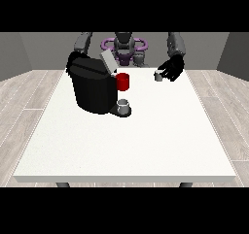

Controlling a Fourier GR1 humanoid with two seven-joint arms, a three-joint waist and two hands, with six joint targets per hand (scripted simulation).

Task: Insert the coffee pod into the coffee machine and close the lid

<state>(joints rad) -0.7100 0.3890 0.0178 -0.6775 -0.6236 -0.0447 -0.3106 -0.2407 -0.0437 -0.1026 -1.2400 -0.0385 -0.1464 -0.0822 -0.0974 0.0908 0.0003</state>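
Small grey cylindrical coffee pod (158, 75) sits pinched in the curled fingers of the hand at the view's right (172, 69), well apart from the black open-lidded coffee machine (92, 87); judged light, rigid, smooth-sided, best held round its wall.

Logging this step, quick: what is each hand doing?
Hand at the view's right: shut on the small grey coffee pod.
Hand at the view's left: hidden behind the black coffee machine.

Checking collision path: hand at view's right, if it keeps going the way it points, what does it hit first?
The hand at the view's right points toward view left, with the small grey coffee pod at its fingertips. Beyond it, probably the red cup beside the coffee machine; depth is unclear.
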